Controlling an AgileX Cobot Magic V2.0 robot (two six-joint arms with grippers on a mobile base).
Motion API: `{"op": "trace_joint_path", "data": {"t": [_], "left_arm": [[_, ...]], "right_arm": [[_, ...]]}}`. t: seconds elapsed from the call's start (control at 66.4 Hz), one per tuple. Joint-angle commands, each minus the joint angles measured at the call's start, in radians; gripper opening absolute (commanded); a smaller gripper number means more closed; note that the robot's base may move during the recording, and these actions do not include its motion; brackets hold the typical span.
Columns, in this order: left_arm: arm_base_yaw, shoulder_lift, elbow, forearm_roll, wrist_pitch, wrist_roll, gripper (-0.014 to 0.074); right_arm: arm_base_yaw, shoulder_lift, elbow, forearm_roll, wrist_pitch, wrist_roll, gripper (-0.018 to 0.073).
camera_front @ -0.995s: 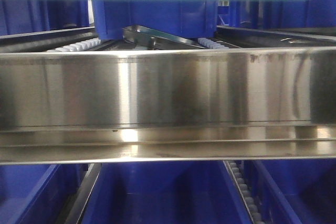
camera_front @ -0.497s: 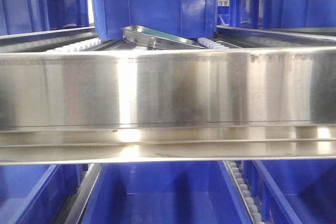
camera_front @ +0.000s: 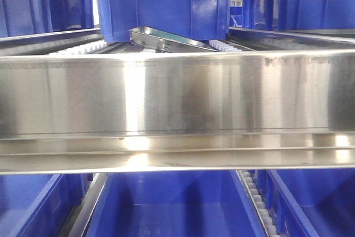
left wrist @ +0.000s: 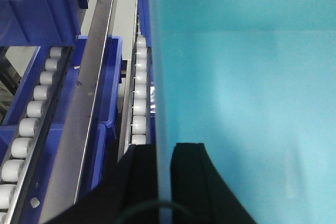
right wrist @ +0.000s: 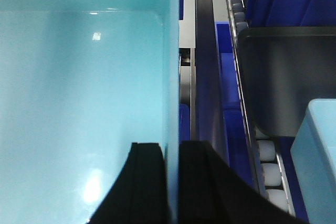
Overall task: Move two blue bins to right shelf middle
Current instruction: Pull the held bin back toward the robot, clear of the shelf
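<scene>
A light blue bin [left wrist: 241,77] fills the right of the left wrist view. My left gripper [left wrist: 164,148] is shut on its left wall, one black finger on each side. The same bin [right wrist: 79,77] fills the left of the right wrist view, where my right gripper [right wrist: 170,145] is shut on its right wall. A second light blue bin [right wrist: 315,161] shows at the lower right of that view, on the rollers. Neither the held bin nor the grippers appear in the front view.
A wide steel shelf beam [camera_front: 177,98] crosses the front view. Dark blue bins [camera_front: 166,4] stand behind it and others lie below [camera_front: 166,209]. A steel tray [camera_front: 166,40] leans on the rollers. White roller tracks [left wrist: 139,93] and a grey tray [right wrist: 283,77] flank the held bin.
The light blue rim that ran along the top of the front view a second ago has left the frame, uncovering the dark blue bins behind. Nothing moved in the last half second.
</scene>
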Motion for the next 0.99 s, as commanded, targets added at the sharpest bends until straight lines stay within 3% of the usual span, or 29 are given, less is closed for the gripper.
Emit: {"op": "trace_joint_path", "data": {"t": [0.0,0.979], "left_arm": [[-0.011,-0.013,-0.012,0.025,-0.036,0.001,-0.0111],[-0.011,-0.013,-0.012,0.028,-0.036,0.001,-0.0111]], "right_arm": [[0.0,-0.009,-0.015,-0.029,-0.039,0.001,-0.0153],[0.0,-0.009,-0.015,-0.029,-0.039,0.001,-0.0153]]}}
